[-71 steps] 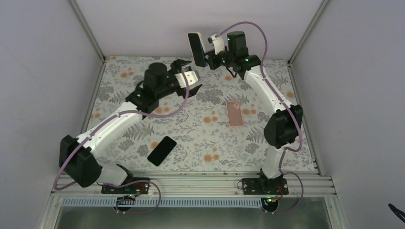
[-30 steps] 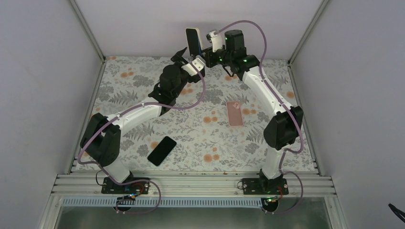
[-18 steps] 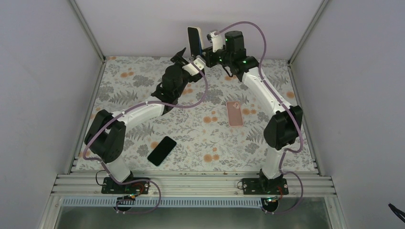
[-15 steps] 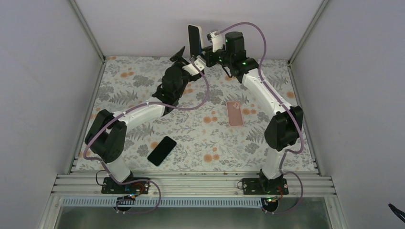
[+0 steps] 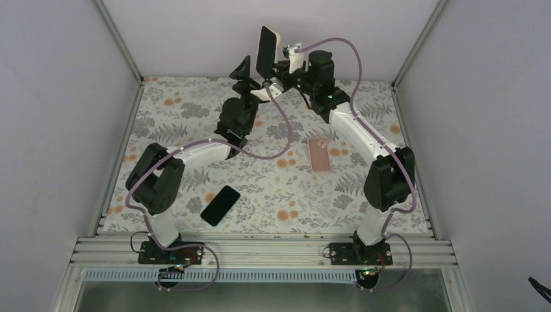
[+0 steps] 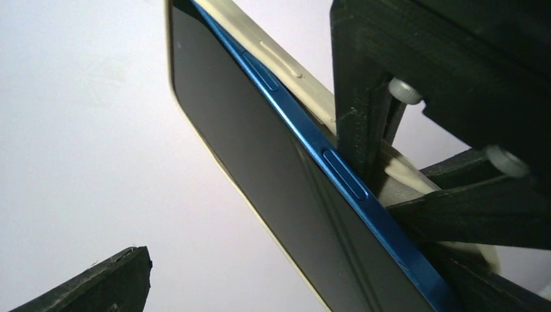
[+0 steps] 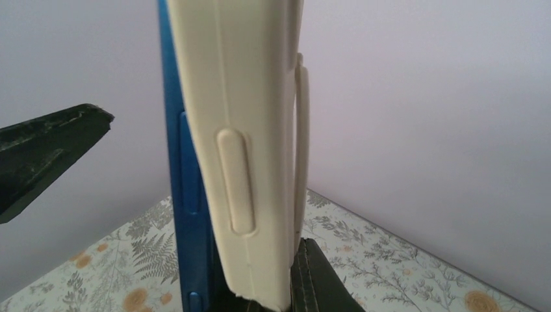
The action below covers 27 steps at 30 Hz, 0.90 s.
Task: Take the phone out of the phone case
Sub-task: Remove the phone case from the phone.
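Observation:
My right gripper (image 5: 278, 67) holds the phone (image 5: 266, 44) upright in the air at the back of the table, shut on the lower end of its cream phone case (image 7: 247, 130). The phone's blue edge (image 7: 185, 182) shows along the case's left side. My left gripper (image 5: 256, 77) is open and raised against it. In the left wrist view the dark screen (image 6: 260, 169) fills the space between its jaws, with one finger (image 6: 97, 283) well off the glass. I see that same finger (image 7: 45, 153) at the left of the right wrist view.
A pink phone case (image 5: 319, 154) lies flat on the floral table right of centre. A black phone (image 5: 220, 205) lies near the front, left of centre. Grey walls (image 5: 195, 32) close in the back and both sides, just behind the raised phone.
My left arm has swung in and up from the left until its open jaws bracket the phone. The right gripper has lifted and tilted the phone slightly and stays shut on it.

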Tool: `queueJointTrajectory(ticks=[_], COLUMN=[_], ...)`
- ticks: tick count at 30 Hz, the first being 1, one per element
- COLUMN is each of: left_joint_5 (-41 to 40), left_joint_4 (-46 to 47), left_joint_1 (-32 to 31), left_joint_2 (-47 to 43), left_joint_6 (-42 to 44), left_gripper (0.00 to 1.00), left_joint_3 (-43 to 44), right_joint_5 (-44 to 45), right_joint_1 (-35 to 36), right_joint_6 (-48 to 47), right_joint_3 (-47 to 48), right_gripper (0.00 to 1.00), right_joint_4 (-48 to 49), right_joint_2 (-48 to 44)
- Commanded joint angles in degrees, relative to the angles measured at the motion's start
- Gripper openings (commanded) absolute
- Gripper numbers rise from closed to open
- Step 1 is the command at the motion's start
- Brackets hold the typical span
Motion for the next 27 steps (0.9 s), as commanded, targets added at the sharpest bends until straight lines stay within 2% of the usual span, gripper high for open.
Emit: queueJointTrajectory(ticks=[1, 7, 8, 10, 14, 20, 22, 25, 27], left_joint_5=[-5.2, -1.1, 0.2, 2.0, 3.4, 2.1, 2.1, 1.7, 0.6], left_joint_4=[21.6, 27.5, 29.3, 31.6, 34.3, 35.0, 34.7, 32.8, 31.8], left_joint_1=[2.8, 1.0, 0.5, -0.8, -3.0, -3.9, -3.9, -4.1, -4.1], left_joint_2=[2.7, 2.0, 1.8, 2.0, 3.1, 5.6, 5.7, 5.8, 5.5], left_joint_6=[6.7, 7.9, 8.8, 10.5, 12.6, 13.3, 13.3, 13.2, 12.7], left_gripper=[1.00, 1.00, 0.96, 0.88, 0.61, 0.45, 0.33, 0.07, 0.02], left_joint_3=[4.5, 0.8, -0.5, -2.0, -3.2, -0.9, -0.5, 0.3, 0.9], right_joint_5=[-20.7, -21.2, -20.9, -20.7, -20.1, -20.4, -20.3, -20.1, -19.8], right_joint_1=[7.9, 8.8, 8.7, 8.6, 8.4, 8.4, 8.2, 7.4, 6.6], right_joint_6=[1.0, 1.2, 1.2, 1.3, 1.3, 0.3, -0.2, -0.3, -0.7], right_joint_3=[-5.1, -4.1, -3.7, -3.0, -1.8, -2.0, -2.3, -3.1, -3.2], right_gripper=[0.03, 0.03, 0.03, 0.03, 0.03, 0.03, 0.03, 0.03, 0.03], right_joint_4=[-11.6, -12.4, -12.8, -13.1, -13.6, -14.0, -14.2, -13.7, -13.8], right_joint_2=[-0.5, 1.3, 1.9, 2.9, 4.6, 4.7, 4.6, 4.5, 4.7])
